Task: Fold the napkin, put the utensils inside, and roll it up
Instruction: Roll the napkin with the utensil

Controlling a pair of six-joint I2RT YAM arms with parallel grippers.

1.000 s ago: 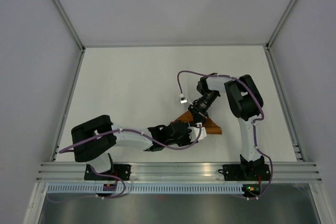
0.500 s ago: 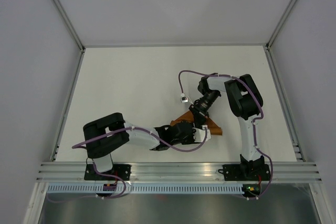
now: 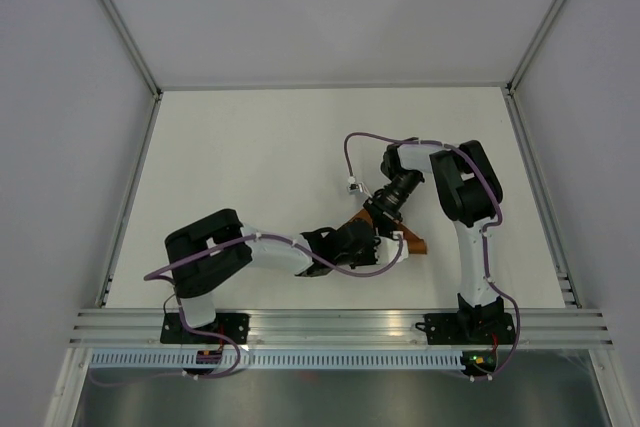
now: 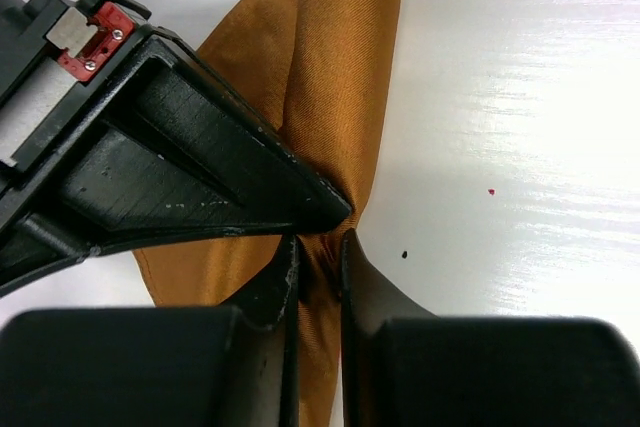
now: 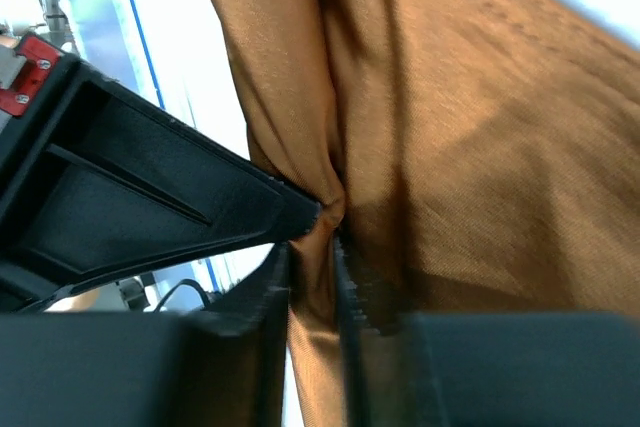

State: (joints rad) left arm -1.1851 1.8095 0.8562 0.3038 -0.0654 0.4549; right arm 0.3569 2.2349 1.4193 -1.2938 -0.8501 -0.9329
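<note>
Though arms (image 3: 285, 255) mostly hide the napkin (image 4: 340, 47), left claw (image 4: 320, 263) and right claw (image 5: 313, 259) pinch it.

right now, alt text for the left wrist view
The left claw pinches a gathered fold of the rust-orange napkin at bottom centre. The right claw reaches in from the left, its tip at the same bunch, over a white table.
</note>
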